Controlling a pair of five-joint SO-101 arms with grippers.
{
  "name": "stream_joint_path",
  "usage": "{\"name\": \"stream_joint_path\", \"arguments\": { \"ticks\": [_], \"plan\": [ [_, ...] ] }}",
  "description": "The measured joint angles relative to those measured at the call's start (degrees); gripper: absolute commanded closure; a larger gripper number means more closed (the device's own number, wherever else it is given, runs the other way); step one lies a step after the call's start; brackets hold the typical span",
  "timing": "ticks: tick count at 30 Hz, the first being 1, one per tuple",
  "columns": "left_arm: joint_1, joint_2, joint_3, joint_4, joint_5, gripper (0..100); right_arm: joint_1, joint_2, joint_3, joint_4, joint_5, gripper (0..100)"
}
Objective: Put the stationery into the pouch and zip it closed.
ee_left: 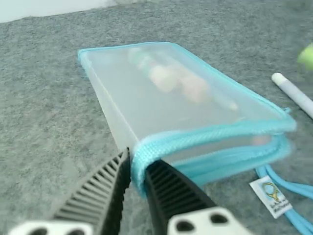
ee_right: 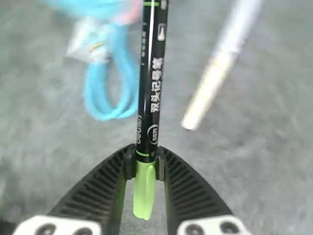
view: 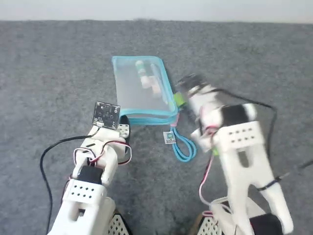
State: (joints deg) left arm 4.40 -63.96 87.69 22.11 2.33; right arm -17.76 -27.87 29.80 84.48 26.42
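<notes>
The pouch (ee_left: pixel 161 112) is pinched at one corner by the left claw (ee_left: pixel 136 178). A black pen (ee_right: pixel 151 88) is clamped in the right claw (ee_right: pixel 145 159), just beside the pouch.

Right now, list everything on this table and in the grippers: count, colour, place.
pouch: one, translucent with light-blue trim, lying mid-table.
stationery: count unclear, green, white and pinkish, inside the pouch.
marker: one, black with a green end, held in the right gripper.
white pen: one, lying on the table near the pouch, not touching it.
strap: one, light-blue loop, on the table at a pouch corner.
tag: one, small and white, by the strap.
table: one, grey, fabric-like surface.
left gripper: one, black, shut on the pouch's trimmed edge.
right gripper: one, black, shut on the marker.
</notes>
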Motion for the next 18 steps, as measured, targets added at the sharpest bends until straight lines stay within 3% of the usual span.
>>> {"name": "stream_joint_path", "arguments": {
  "ticks": [6,18],
  "plan": [
    [1.6,0.0,0.0,0.0,-2.0,99,-8.6,0.0,0.8,0.2,0.1,99.2],
    [5.5,0.0,0.0,0.0,-4.7,99,-9.1,7.9,0.8,0.2,-1.2,99.2]
  ]
}}
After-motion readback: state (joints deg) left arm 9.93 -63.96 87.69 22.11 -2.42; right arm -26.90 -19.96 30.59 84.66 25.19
